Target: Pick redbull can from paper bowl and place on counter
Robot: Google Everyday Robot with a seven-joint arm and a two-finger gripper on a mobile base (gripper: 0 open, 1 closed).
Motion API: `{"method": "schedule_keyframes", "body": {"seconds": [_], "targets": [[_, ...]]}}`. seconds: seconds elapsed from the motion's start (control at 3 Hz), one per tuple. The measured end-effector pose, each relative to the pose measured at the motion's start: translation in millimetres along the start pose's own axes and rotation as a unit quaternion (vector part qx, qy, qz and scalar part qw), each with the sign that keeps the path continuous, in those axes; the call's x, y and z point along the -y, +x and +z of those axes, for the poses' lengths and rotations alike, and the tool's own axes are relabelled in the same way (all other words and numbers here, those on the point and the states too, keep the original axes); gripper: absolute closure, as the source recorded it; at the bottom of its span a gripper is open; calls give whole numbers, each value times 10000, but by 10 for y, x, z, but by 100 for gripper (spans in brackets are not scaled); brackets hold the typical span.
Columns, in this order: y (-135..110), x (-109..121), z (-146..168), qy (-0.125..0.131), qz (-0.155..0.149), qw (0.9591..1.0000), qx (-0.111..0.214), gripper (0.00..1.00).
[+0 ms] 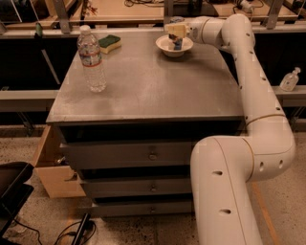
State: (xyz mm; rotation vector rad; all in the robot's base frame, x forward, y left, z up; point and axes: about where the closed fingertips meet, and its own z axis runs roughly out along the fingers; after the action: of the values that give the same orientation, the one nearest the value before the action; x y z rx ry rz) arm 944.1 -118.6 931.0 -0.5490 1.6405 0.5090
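- This looks like a robotics lab or workshop rather than a home. A large white robot arm (260, 110) reaches over a grey metal surface (153, 91) on top of a three-drawer cabinet (119, 155).
- Its end effector (177, 33) hangs near the far edge, right over a paper bowl (166, 47).
- Behind stand light wooden workbenches (129, 10) on metal legs (61, 14).
- Loose black cables (71, 232) lie on the speckled floor (143, 232).
- A pump bottle (290, 79) sits on a side ledge (287, 93).

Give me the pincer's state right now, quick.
Pincer: above the small white paper bowl, at the slim blue-and-silver can; open or closed cannot be told.
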Motion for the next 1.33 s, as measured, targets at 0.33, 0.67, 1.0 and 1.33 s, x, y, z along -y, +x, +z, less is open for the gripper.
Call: {"method": "schedule_keyframes", "body": {"seconds": [0.33, 0.67, 1.0, 1.33], "targets": [[18, -22, 31, -20, 6, 10000, -11, 62], [34, -43, 60, -38, 11, 10000, -21, 83], [37, -68, 77, -67, 9, 10000, -27, 100], [32, -67, 74, -65, 7, 10000, -25, 100]]}}
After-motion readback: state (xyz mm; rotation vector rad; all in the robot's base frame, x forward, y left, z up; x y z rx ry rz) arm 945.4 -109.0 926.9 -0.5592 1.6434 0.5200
